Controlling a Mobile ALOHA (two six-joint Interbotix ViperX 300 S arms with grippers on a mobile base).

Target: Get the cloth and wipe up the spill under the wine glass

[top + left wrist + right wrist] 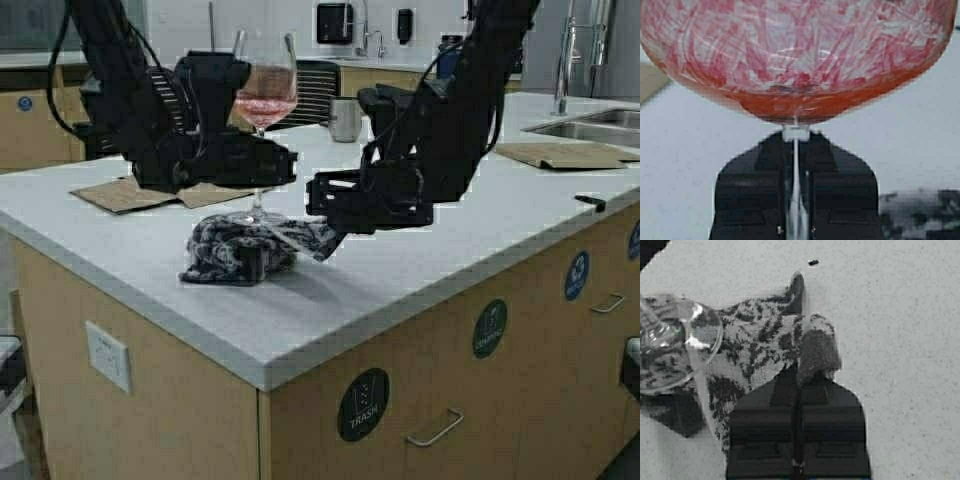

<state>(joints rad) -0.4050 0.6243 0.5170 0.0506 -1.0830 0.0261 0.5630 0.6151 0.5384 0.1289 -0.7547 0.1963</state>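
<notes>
My left gripper (262,165) is shut on the thin stem of the wine glass (264,85) and holds it upright above the counter. Its pink-red speckled bowl (795,55) fills the left wrist view, with the stem between the fingers (755,190). The round foot (670,345) hangs just over the cloth. The dark floral cloth (235,250) lies bunched on the grey counter right under the glass. My right gripper (333,221) is shut on the cloth's right edge (815,352), low at the counter top.
Brown cardboard sheets lie at the back left (130,195) and back right (565,155). A steel mug (345,120) stands behind the arms. A sink (590,125) is at the far right. The counter's front edge (300,365) is near.
</notes>
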